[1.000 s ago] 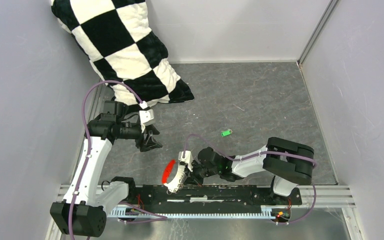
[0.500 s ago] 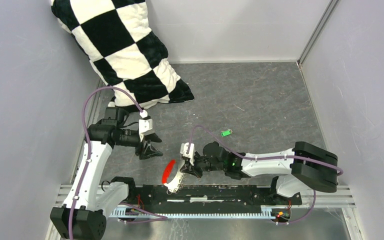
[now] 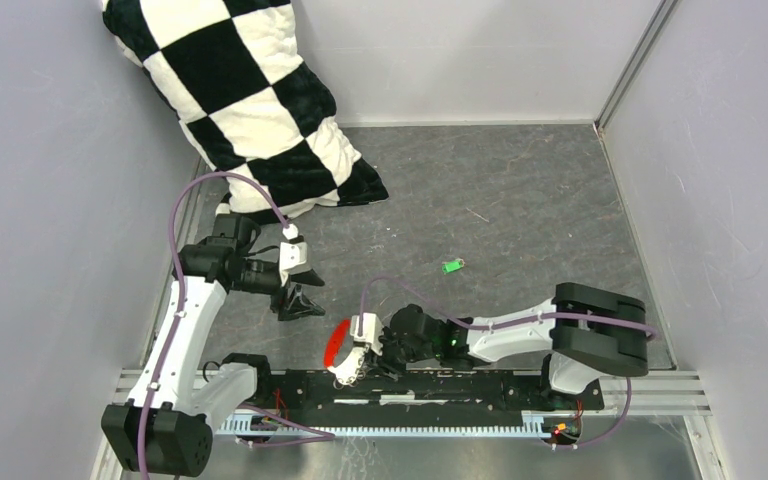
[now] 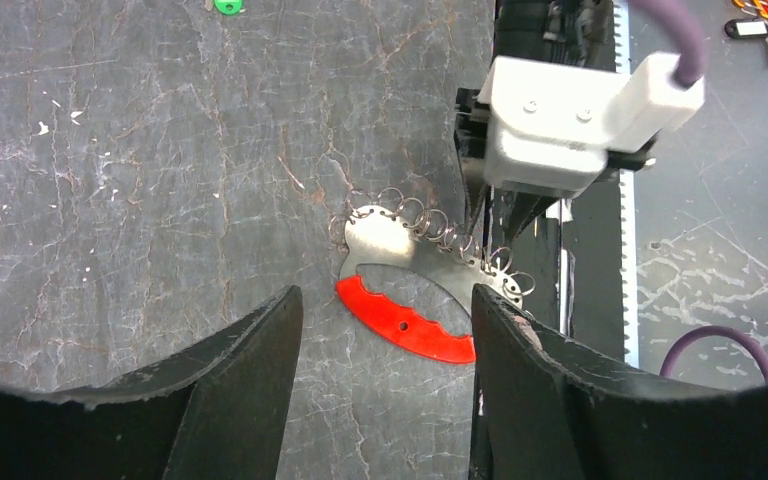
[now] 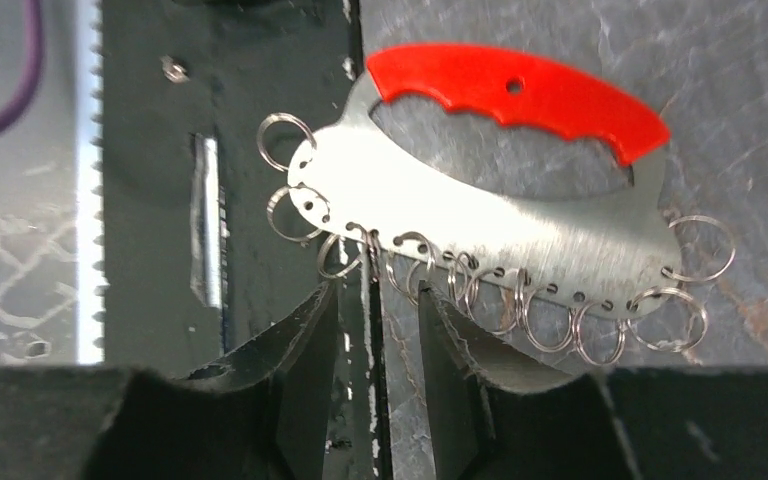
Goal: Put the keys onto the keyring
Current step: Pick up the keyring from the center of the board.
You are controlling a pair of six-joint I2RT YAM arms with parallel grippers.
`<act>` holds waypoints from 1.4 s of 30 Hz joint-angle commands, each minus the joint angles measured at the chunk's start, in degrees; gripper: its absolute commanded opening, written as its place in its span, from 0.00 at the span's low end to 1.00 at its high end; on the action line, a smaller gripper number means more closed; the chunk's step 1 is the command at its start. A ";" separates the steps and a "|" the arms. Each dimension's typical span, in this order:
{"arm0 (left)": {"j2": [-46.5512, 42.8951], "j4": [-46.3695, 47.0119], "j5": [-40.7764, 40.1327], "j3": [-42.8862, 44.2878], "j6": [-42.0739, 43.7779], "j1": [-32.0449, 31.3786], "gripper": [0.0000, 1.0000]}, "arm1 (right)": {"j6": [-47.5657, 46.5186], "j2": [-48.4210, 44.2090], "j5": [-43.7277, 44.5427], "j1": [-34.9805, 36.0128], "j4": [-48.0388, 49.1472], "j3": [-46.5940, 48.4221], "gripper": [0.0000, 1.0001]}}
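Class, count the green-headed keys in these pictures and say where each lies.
1: the green-headed key lies on the grey table, beyond the right arm, apart from the keyring. Others may be hidden.

This is a robotics lab test cell. Plain pale grey wall panels point(image 3: 480, 50) box in a dark grey, stone-patterned desk point(image 3: 540, 180), and a bare aluminium frame post point(image 3: 638, 62) stands at 1 o'clock. At 6 o'clock, two white-and-black robot arms point(image 3: 185, 330) trailing purple cables point(image 4: 678, 35) are bolted to a black slotted mounting rail point(image 3: 460, 385). A black-and-white chequered cushion point(image 3: 250, 100) leans at 11 o'clock.
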 commanded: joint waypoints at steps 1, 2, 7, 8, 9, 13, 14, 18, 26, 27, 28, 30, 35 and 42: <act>-0.84 -1.78 -0.54 2.01 5.12 -0.06 0.70 | -0.06 3.10 1.22 0.07 1.89 2.42 0.42; -1.04 -2.06 -0.68 1.92 5.24 -0.08 0.70 | -0.08 3.71 1.60 0.02 1.96 2.60 0.42; -1.88 -2.67 -0.91 1.72 5.93 -0.06 0.70 | 0.18 5.03 1.18 0.00 3.40 2.82 0.41; -1.97 -2.63 -0.87 1.73 5.92 -0.06 0.70 | 0.41 5.05 0.64 -0.09 3.82 2.82 0.40; -1.98 -2.67 -0.85 1.78 5.93 -0.07 0.70 | 0.70 5.04 -0.17 -0.13 4.47 2.67 0.40; -1.94 -2.77 -0.74 2.00 5.84 -0.06 0.70 | 1.58 4.81 -2.23 -1.02 6.41 1.95 0.37; -1.98 -2.76 -0.78 2.00 5.84 -0.06 0.70 | 1.92 5.02 -2.53 -1.35 6.46 2.03 0.37; -2.07 -2.84 -1.00 1.91 5.84 -0.06 0.70 | 3.18 4.72 -3.60 -2.81 7.74 1.77 0.37; -2.28 -2.85 -1.44 1.34 6.28 -0.10 0.70 | 3.82 6.98 -6.59 -3.08 8.39 2.48 0.38; -2.26 -2.83 -1.48 1.38 6.27 -0.06 0.70 | 3.94 7.16 -7.19 -3.08 8.55 2.31 0.38; -2.28 -2.80 -1.51 1.38 6.27 -0.06 0.70 | 3.90 7.26 -7.38 -3.06 8.57 2.22 0.38; -2.37 -2.85 -1.53 1.55 6.28 -0.06 0.70 | 3.88 7.45 -7.32 -3.08 8.40 1.83 0.37; -2.50 -2.91 -1.28 1.56 6.27 -0.06 0.70 | 3.64 7.60 -7.18 -3.04 8.64 1.68 0.28; -2.64 -2.94 -1.58 1.47 6.17 -0.08 0.70 | 3.88 7.87 -8.13 -3.07 9.30 3.54 0.01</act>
